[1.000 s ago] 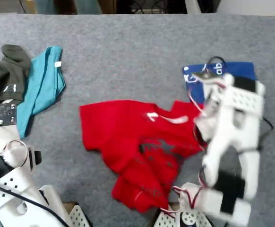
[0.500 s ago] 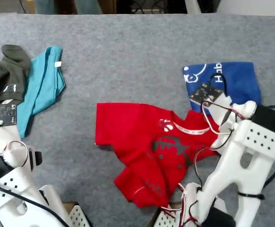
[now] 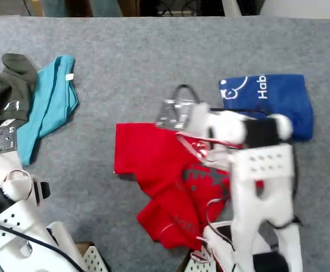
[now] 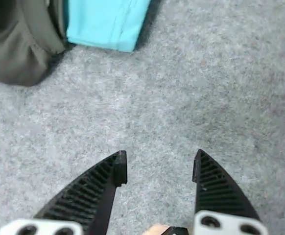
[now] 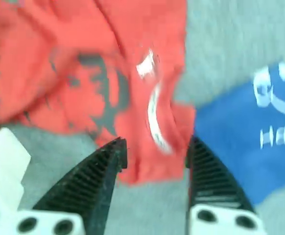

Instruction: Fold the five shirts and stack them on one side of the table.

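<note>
Swinging in from the right edge, the right arm is now hanging over the crumpled red cotton T-shirt. Half a second ago it was standing in front of the folded blue printed shirt, which is now lying mostly uncovered. The red shirt is lying where it lay then, bunched mid-way across the grey felt-covered table, though a second ago it was sitting further left. The left arm is keeping its place.

The right gripper is hovering with its jaws partly open and gripping nothing, the shirt's white-lined collar showing between them. The left gripper is likewise partly open over bare felt, near the teal shirt and the dark olive garment.

The red shirt is probably going to behave as light, limp cloth, sagging and bunching when lifted. A pinch at the collar or a shoulder seam looks the surest hold.
</note>
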